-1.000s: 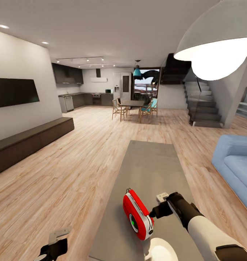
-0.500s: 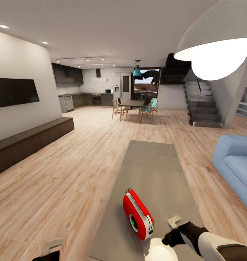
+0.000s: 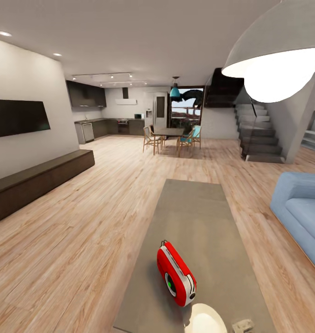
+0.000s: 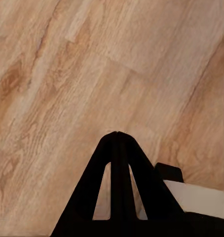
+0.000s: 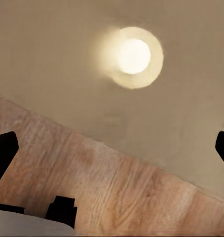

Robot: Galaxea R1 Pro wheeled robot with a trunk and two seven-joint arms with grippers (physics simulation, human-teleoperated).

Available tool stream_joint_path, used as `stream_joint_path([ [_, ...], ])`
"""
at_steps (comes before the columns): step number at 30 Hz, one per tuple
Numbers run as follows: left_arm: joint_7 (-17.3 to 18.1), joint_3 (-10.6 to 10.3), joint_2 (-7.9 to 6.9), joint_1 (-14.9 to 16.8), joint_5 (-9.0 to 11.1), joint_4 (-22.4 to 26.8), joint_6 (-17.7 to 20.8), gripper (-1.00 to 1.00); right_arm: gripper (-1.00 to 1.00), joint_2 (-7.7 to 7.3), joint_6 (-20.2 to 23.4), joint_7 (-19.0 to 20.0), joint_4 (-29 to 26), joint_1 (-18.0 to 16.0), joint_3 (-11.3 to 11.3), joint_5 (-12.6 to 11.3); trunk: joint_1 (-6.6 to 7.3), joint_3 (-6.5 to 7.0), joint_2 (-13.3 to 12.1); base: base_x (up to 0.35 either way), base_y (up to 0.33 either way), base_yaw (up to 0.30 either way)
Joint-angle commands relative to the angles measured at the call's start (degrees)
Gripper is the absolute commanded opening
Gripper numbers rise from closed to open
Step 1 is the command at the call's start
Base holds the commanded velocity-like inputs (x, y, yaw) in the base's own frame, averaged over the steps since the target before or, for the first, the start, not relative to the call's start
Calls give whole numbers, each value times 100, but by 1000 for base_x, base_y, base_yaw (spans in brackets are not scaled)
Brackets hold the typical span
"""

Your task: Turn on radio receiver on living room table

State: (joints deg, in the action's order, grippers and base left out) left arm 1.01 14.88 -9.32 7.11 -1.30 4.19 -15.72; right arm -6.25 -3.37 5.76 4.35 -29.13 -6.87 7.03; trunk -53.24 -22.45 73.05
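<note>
The red radio receiver (image 3: 176,274) stands upright near the front end of the long grey table (image 3: 194,212), its round dial facing front left. At the head view's bottom edge, right of the radio, one pale finger (image 3: 243,325) of my right gripper pokes up. In the right wrist view my right gripper (image 5: 114,147) is open with nothing between its wide-set fingers, above the table (image 5: 67,59) edge and wood floor. My left gripper (image 4: 117,136) is shut on nothing, its tips meeting over bare floor planks (image 4: 53,74).
A lamp glow spot (image 3: 204,319) lies on the table in front of the radio. A blue sofa (image 3: 300,212) sits right of the table, a dark low bench (image 3: 37,182) under the TV (image 3: 18,116) to the left. The dome lamp (image 3: 277,51) hangs at the upper right.
My right arm has drawn back from beside the radio and sunk to the head view's bottom edge. My left gripper has dropped out of that view. The radio has not moved.
</note>
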Motion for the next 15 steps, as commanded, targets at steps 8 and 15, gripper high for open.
stream_joint_path([
  [8,761,16,-110,-12,-26,-653,-496,-100,100,27,-439,-470,-4,725,1,2,0,1,0,0,0,0],
  [15,750,21,-23,-17,-531,-809,-639,-100,100,80,-473,-581,-6,942,-3,19,0,1,0,0,0,0],
])
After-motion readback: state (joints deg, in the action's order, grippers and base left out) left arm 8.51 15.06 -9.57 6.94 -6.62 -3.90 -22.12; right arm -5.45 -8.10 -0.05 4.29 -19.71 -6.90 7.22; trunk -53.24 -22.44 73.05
